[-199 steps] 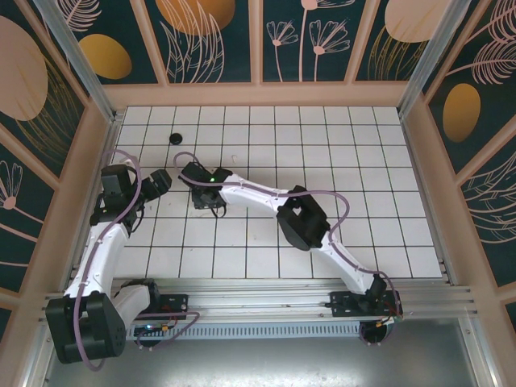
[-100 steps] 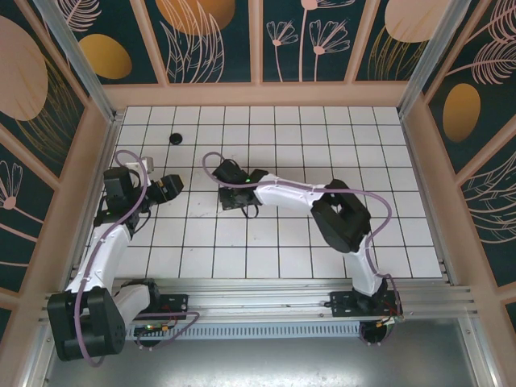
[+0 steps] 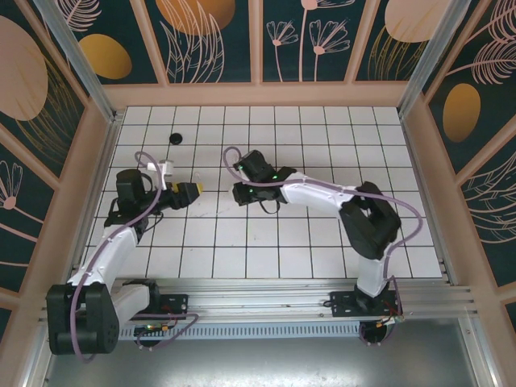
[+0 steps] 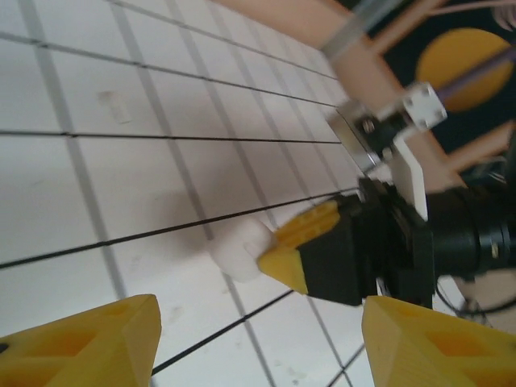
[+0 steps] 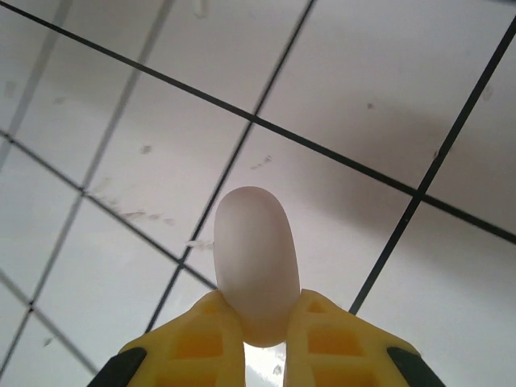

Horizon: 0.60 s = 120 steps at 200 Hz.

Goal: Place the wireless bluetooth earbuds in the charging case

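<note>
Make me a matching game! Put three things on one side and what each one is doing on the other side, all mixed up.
Things:
1. left gripper
2. right gripper
3. small black object

States:
A. lying alone on the far tiles
B. shut on a white oval piece
C. open, holding nothing

Pairs: 1-C, 2-B, 3-A

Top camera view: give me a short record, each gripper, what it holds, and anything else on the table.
left gripper: open, holding nothing
right gripper: shut on white oval piece
white oval piece: sticking out past the fingertips
black round thing: far left of the table, apart from both grippers
</note>
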Tool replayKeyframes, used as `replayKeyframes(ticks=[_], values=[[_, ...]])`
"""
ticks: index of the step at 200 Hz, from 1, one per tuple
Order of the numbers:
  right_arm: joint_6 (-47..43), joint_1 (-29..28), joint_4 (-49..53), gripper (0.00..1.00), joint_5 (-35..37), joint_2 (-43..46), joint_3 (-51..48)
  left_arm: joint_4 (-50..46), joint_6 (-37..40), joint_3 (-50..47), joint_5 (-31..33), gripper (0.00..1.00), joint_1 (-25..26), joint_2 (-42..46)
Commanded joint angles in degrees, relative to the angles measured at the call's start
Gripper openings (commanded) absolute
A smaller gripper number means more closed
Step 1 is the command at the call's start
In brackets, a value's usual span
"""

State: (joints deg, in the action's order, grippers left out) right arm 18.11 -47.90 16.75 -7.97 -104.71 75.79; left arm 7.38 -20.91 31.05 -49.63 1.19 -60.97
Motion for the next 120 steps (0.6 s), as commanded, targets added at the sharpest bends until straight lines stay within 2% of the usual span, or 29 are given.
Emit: replayKeyframes(ticks=[1, 18, 42, 70, 120], values=[[-7.98, 2.16, -0.09, 0.0, -6.49, 7.15, -1.16, 10.63, 1.92, -0.62, -6.39, 0.66, 1.95, 2.13], [-11.69, 2.62, 2.8, 0.0, -8.52, 9.98, -0.92, 12.26, 4.73, 0.26, -10.14, 0.66, 2.64, 1.93], [-15.94, 2.72, 6.8, 0.0, -11.6, 13.29, 0.12, 6.32, 13.37, 4.19, -12.84, 0.66, 6.34, -0.27], [-18.56, 2.72, 9.45, 0.0, -15.13, 16.6, 0.89, 7.81, 16.74, 5.72, -14.44, 0.66, 10.8, -1.26], [-19.33, 2.72, 10.32, 0.0, -18.32, 20.59, 0.59, 4.96, 23.32, 8.73, -15.08, 0.66, 12.03, -4.89]])
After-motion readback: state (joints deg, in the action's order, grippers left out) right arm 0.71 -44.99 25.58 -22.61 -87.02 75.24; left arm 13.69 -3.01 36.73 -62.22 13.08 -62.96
